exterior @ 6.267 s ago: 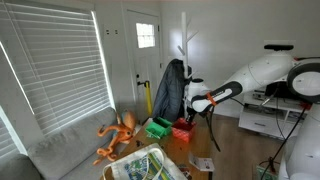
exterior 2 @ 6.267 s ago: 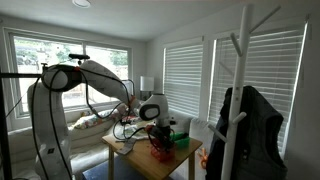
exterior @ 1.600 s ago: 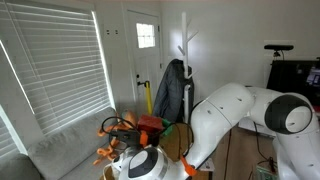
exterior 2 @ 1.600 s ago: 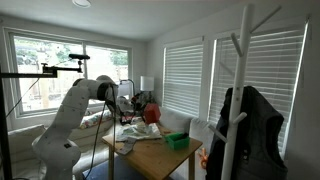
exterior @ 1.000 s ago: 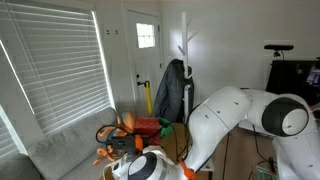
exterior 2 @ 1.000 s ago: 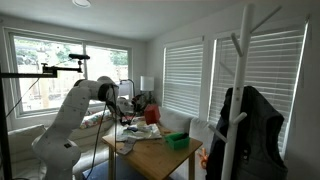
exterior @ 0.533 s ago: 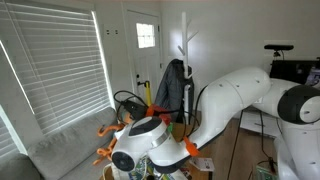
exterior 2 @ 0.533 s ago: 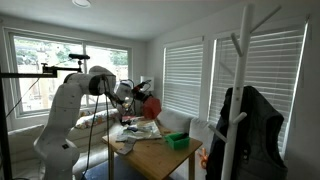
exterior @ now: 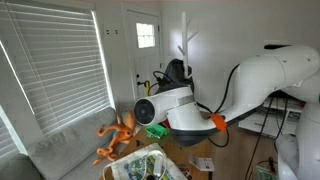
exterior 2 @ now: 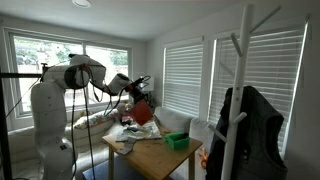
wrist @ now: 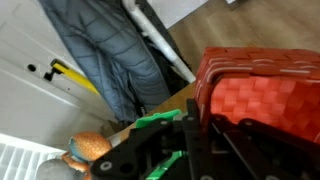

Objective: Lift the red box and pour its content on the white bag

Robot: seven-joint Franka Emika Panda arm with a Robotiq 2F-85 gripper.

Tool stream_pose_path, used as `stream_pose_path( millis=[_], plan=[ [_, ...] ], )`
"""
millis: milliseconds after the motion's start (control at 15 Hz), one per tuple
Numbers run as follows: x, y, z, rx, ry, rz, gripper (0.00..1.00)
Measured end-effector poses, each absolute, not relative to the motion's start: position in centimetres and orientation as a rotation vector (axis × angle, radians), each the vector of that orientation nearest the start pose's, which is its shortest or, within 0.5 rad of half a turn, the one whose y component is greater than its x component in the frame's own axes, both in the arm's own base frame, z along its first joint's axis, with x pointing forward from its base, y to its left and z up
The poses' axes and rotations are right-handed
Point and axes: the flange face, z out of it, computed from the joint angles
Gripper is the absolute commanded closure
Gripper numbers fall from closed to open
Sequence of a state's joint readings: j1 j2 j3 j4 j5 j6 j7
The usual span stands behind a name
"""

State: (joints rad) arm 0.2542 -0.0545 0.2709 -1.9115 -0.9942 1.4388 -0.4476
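Exterior view with the window: gripper (exterior 2: pixel 138 97) is clenched on the red box (exterior 2: pixel 144 113), holding it in the air, tilted, above the end of the table (exterior 2: pixel 160 158) where the white bag (exterior 2: pixel 124 133) lies; box is clear of the table and of the bag; this is the only view showing the whole arm and the lift height.

Exterior view with the door: the arm's white body (exterior: pixel 185 105) fills the middle and blocks the box and gripper; can't tell the grasp from here; it does show the white bag (exterior: pixel 143 165) at the bottom edge, an orange octopus toy (exterior: pixel 116 135) just beside it, and a green box (exterior: pixel 156 130) peeking out under the arm.

Wrist view: 2 black fingers sit against the rim of the red box (wrist: pixel 265 95); close-up shows red woven-pattern walls with a thick rolled rim; contents not visible.

Around: green box (exterior 2: pixel 180 141) on the table, close beside the bag; dark jacket (exterior 2: pixel 243 125) on a white coat rack (exterior 2: pixel 243 45); same jacket (wrist: pixel 100 50) behind the box in wrist view, yellow-handled item (wrist: pixel 75 78) beside it.
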Motion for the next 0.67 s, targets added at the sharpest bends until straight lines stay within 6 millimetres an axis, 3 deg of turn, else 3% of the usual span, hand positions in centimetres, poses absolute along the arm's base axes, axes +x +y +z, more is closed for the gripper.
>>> stream_pose_path(
  millis=[267,667],
  plan=[
    [44.8,12.2,51.8,1.988,0.905,-0.435,0.96],
    [45.2,12.8,51.6,1.989,0.902,-0.429,0.99]
  ],
)
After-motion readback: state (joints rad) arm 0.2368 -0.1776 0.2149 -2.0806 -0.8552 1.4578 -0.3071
